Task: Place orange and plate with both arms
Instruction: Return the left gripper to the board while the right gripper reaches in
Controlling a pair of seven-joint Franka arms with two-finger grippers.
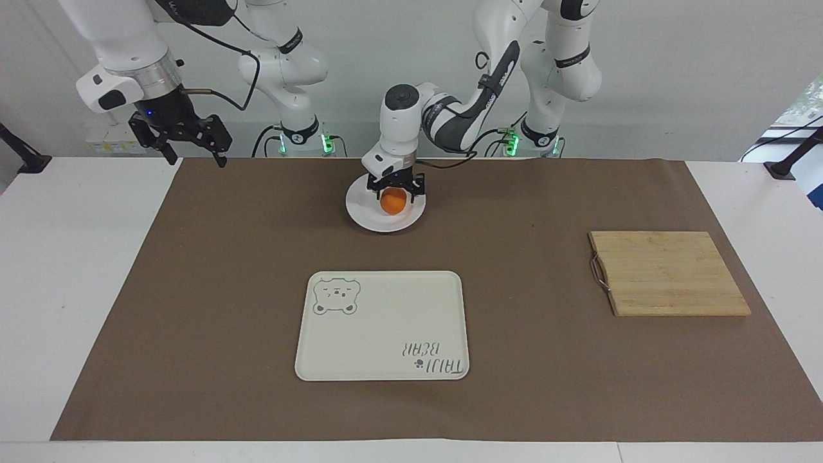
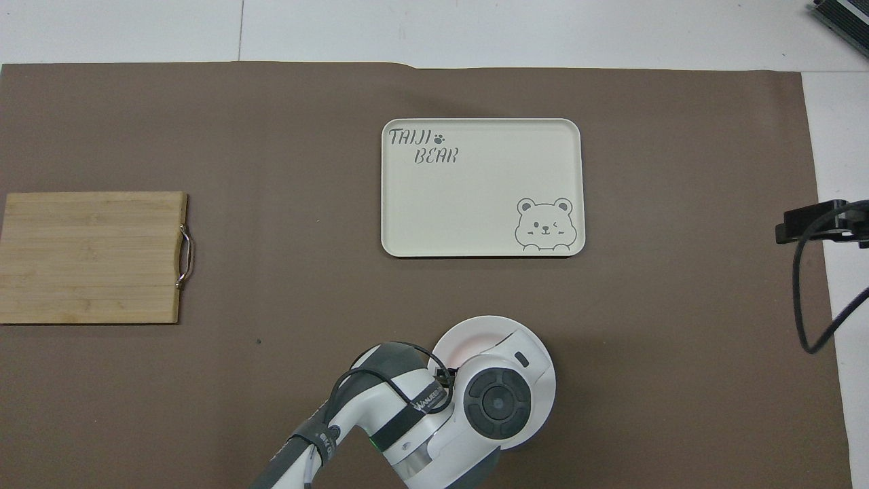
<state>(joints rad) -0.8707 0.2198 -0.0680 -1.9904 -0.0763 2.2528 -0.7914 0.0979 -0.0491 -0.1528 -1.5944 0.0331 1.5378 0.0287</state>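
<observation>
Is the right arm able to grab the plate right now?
Probably not yet. The left gripper sits low over the plate, around the orange, crowding it. The right gripper waits high at its own end of the table. The rim toward it looks free, though.

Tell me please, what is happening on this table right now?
The left gripper is down over the white plate, its fingers spread on either side of the orange, which sits on the plate. The right gripper waits, raised above the right arm's end of the table. The cream tray lies farther from the robots than the plate, with nothing on it, and a wooden cutting board rests toward the left arm's end.
</observation>
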